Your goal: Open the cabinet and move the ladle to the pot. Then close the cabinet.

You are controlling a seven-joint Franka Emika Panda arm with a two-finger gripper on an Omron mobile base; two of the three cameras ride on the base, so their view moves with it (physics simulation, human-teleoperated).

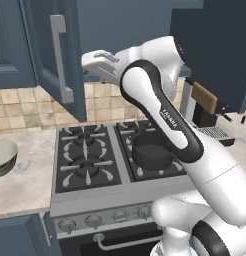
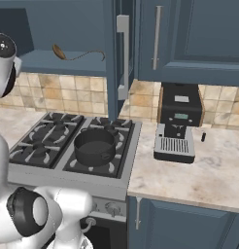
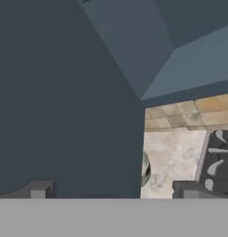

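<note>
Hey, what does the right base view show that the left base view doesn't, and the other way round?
Right base view: the ladle lying on the shelf of the open cabinet. Left base view: a pale green bowl on the counter left of the stove. Both: the pot on the front right burner, the cabinet's open door, and the coffee machine.

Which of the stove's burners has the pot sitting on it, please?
The front right burner, nearest the coffee machine; the dark pot sits there, while the other three grates are bare.
</note>
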